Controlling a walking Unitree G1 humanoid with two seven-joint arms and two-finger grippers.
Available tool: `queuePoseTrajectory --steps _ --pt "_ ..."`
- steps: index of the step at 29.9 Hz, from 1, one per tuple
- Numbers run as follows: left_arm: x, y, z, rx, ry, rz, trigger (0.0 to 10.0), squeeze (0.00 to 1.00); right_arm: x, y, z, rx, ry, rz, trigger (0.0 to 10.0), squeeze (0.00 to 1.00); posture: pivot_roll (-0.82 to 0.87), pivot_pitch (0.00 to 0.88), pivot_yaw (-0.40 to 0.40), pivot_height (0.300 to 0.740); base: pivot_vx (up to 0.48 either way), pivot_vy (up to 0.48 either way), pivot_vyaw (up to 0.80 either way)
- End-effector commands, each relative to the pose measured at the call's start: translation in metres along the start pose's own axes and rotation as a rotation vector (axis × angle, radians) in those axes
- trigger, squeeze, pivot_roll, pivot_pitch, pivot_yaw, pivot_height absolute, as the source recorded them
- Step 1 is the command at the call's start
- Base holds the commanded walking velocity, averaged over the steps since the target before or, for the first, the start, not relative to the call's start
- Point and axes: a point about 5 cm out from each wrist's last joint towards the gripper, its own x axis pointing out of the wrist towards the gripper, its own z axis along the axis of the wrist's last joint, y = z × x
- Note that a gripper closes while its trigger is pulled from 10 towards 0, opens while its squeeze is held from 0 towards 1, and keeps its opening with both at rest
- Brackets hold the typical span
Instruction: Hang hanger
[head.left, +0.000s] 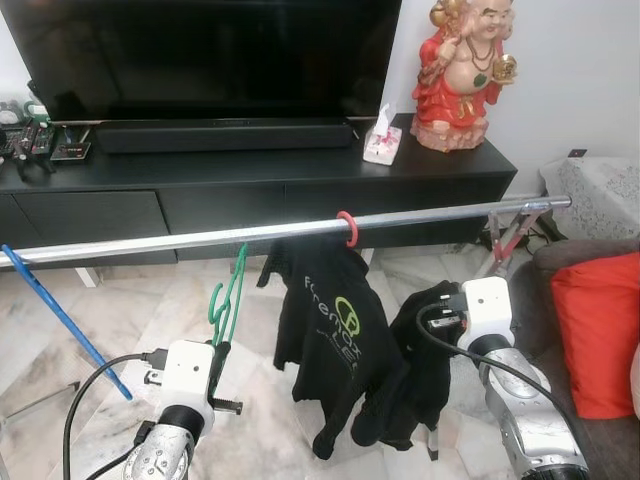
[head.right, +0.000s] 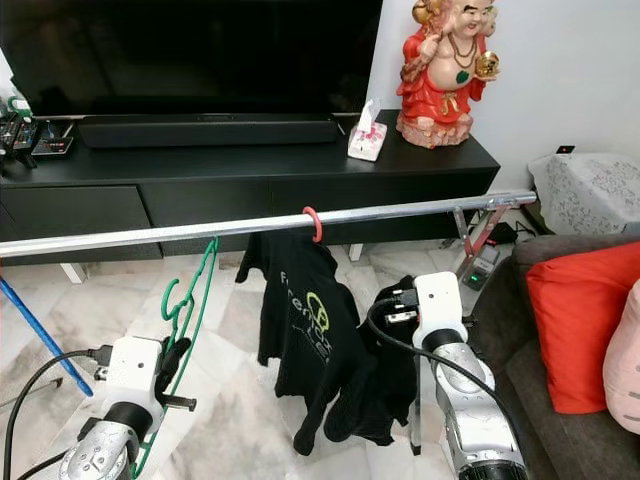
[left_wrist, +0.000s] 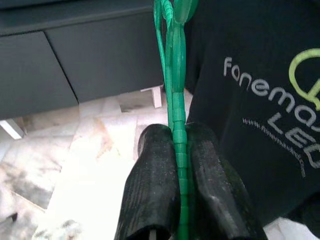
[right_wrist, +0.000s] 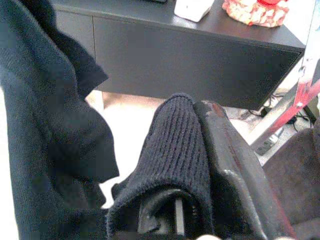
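The left gripper is pinching the thin green hanger, likely light, stiff and slippery, best held low, while the right gripper is clamping soft dark cloth.

We see a green hanger pinched between the black fingers of the left gripper. A silver rail carries a red hook and a black T-shirt printed with grey lettering and a lime-green ring logo. The right gripper, also black, is wrapped in dark navy ribbed knit fabric. We note a black TV cabinet, a red-and-gold figurine, a white-and-pink tissue box, a blue hanger, a red cushion, and a pale veined marble floor.
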Motion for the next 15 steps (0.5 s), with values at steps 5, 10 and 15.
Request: queuePoseTrajectory --steps 5,10,15 --pt "0.0001 -0.0013 -0.0020 0.003 0.006 -0.001 10.0 0.00 0.0019 -0.0016 0.0152 -0.010 -0.055 -0.009 10.0 0.00 0.06 0.000 -0.099 0.716 -0.353 0.000 0.00" --pt "0.0001 -0.0022 -0.0024 0.000 0.008 -0.001 10.0 0.00 0.0021 -0.0016 0.0154 -0.019 -0.054 -0.008 10.0 0.00 0.06 0.000 -0.099 0.716 -0.363 0.000 0.00" --pt "0.0006 -0.0035 -0.0022 -0.002 0.010 -0.005 10.0 0.00 0.0031 -0.0013 0.0174 -0.021 -0.059 -0.006 10.0 0.00 0.05 0.000 -0.100 0.716 -0.364 0.000 0.00"
